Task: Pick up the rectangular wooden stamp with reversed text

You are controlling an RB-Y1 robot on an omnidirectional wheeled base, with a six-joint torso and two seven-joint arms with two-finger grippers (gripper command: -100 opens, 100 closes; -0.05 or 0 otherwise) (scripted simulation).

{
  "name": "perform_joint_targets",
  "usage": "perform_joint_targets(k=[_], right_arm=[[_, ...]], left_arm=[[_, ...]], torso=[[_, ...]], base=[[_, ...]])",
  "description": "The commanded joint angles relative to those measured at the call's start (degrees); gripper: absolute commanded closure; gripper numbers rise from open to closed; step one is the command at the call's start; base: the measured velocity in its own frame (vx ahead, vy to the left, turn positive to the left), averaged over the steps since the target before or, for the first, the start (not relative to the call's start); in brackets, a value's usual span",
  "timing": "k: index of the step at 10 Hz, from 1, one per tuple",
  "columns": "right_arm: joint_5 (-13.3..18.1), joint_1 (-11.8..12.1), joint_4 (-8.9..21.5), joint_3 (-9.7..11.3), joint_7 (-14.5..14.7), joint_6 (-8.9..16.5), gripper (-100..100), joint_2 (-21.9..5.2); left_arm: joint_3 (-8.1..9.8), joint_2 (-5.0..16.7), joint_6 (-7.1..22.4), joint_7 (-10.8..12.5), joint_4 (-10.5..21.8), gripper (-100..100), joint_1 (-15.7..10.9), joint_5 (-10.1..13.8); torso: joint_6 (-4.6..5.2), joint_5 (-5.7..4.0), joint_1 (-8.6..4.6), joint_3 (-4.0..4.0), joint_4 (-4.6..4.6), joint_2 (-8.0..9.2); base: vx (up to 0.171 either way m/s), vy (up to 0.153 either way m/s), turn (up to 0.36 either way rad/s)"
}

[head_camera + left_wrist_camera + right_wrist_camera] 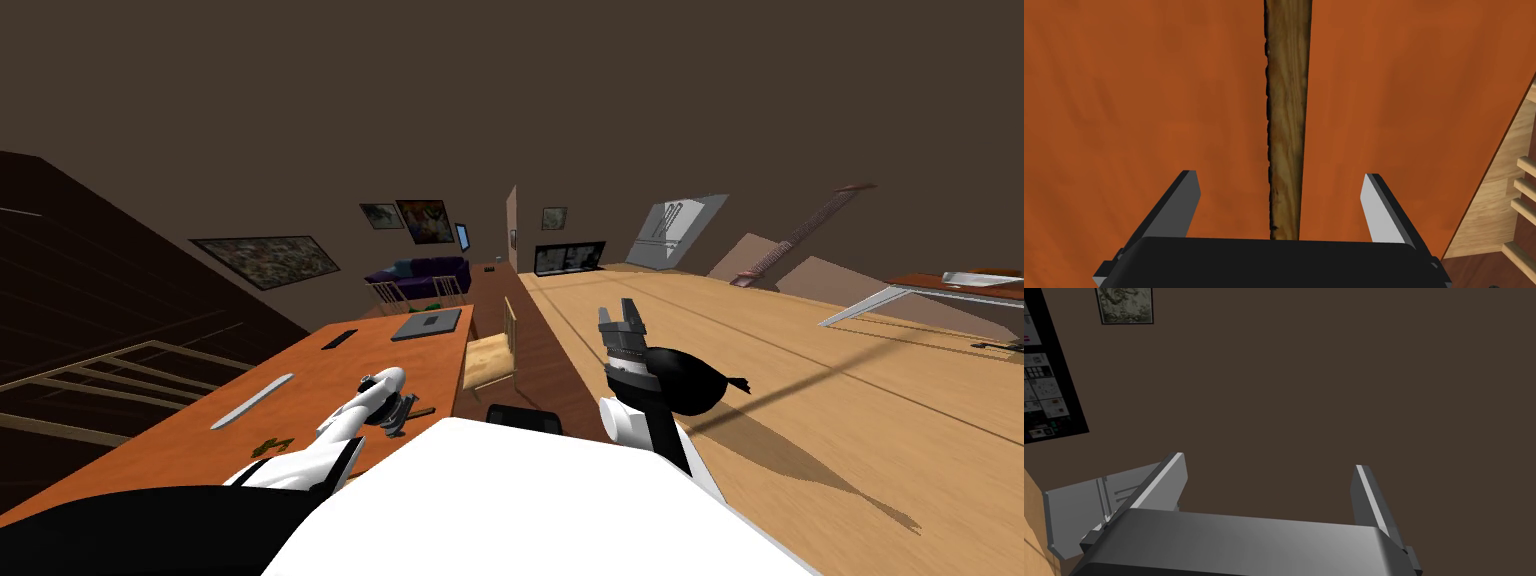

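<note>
The stamp (1286, 120) is a long, narrow brown wooden block with a rough dark edge, lying flat on the orange table (1124, 100). My left gripper (1280, 175) is open and hangs just over it, with the stamp's near end running between the two fingers, which stand apart from its sides. In the head view the left gripper (398, 410) is low over the table's right part, and the stamp (423, 411) pokes out beside it. My right gripper (622, 318) is open, raised in front of me over the floor and holding nothing.
On the table lie a flat grey slab (428, 323), a small black bar (340, 338), a long grey strip (252, 400) and a small green thing (272, 445). A light wooden chair (492, 360) stands at the table's right edge (1489, 165).
</note>
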Motion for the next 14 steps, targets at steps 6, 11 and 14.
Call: perform_joint_targets(k=[6, 11, 14], right_arm=[[0.00, -0.01, 0.00, 0.00, 0.00, 0.00, 0, 0.00], [0.00, -0.04, 0.01, -0.01, 0.00, 0.01, 0, -0.01], [0.00, -0.03, 0.01, -0.01, 0.00, 0.01, 0, -0.01]], left_arm=[[-0.50, -0.03, 0.32, -0.62, -2.05, 100, 1.95, 0.98], [1.12, -0.38, 1.03, 4.05, 0.89, 100, -2.90, -3.06], [2.38, -0.64, 1.59, 7.64, 3.18, 100, -6.58, -6.20]], torso=[[0.04, 0.11, 0.25, 0.24, 0.11, 0.39], [0.04, 0.13, 0.56, 0.60, 0.25, 1.02], [0.02, 0.14, 0.49, 0.58, 0.23, 0.99]], base=[[0.030, -0.017, 0.026], [-0.108, 0.041, -0.125], [-0.164, 0.053, -0.160]])
